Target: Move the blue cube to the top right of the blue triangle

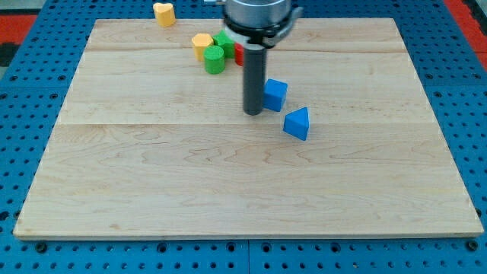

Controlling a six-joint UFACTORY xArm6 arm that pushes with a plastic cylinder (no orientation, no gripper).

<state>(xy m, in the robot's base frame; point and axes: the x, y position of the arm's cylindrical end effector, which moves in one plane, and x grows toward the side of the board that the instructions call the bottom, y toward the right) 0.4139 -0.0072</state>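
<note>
The blue cube (275,93) sits on the wooden board (190,190) a little right of centre, in the upper half. The blue triangle (297,123) lies just below and to the right of it, a small gap apart. My tip (253,113) is at the end of the dark rod, directly left of the blue cube and touching or nearly touching its left side. The tip is left of and slightly above the blue triangle.
A cluster lies near the view's top centre: a yellow block (202,43), a green cylinder (214,59), a second green block (224,42) and a red block (239,53) partly hidden behind the rod. A yellow heart-like block (163,13) sits at the board's top edge.
</note>
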